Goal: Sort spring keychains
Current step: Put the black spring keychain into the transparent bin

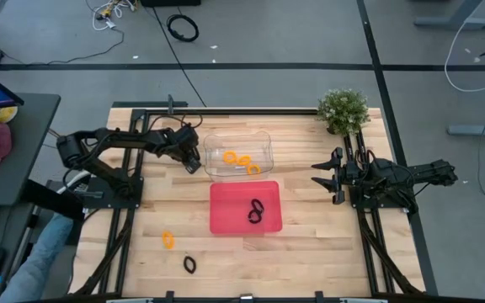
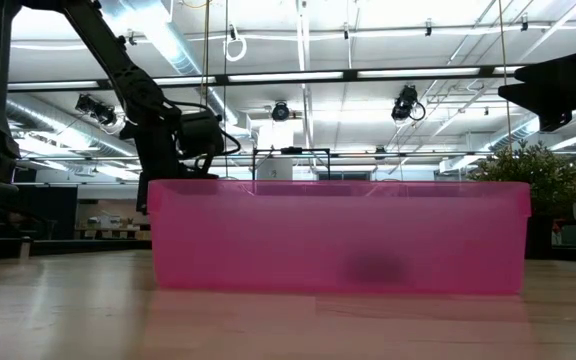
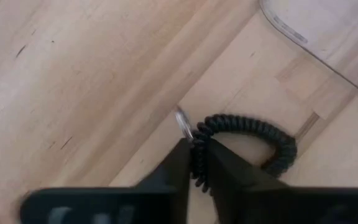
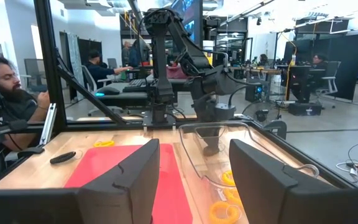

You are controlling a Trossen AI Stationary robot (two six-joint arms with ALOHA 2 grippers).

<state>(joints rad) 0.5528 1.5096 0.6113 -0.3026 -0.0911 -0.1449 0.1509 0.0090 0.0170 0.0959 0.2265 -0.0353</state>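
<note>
My left gripper (image 1: 192,162) points down at the table just left of the clear bin (image 1: 263,143) and is shut on a black spring keychain (image 3: 272,140). Several orange keychains (image 1: 241,160) lie in the clear bin, and two black ones (image 1: 256,210) lie in the red tray (image 1: 226,220). One orange keychain (image 1: 168,241) and one black keychain (image 1: 190,264) lie loose on the table near its front left. My right gripper (image 1: 327,175) is open and empty at the table's right side; it also shows in its own wrist view (image 4: 194,180). My left gripper pinches the black keychain's coil next to its metal ring (image 3: 197,163) between its two fingers. The fingers come from above, pointing down, and lie across the coil. The rest of the loop (image 3: 281,152) curves away over the wood; whether it rests on the table I cannot tell.
A potted plant (image 1: 343,109) stands at the far right of the table. The red tray's wall (image 2: 338,235) spans the middle of the low view. People sit at desks beyond the table's left side (image 4: 5,93). Bare wood lies right of the tray (image 1: 318,236).
</note>
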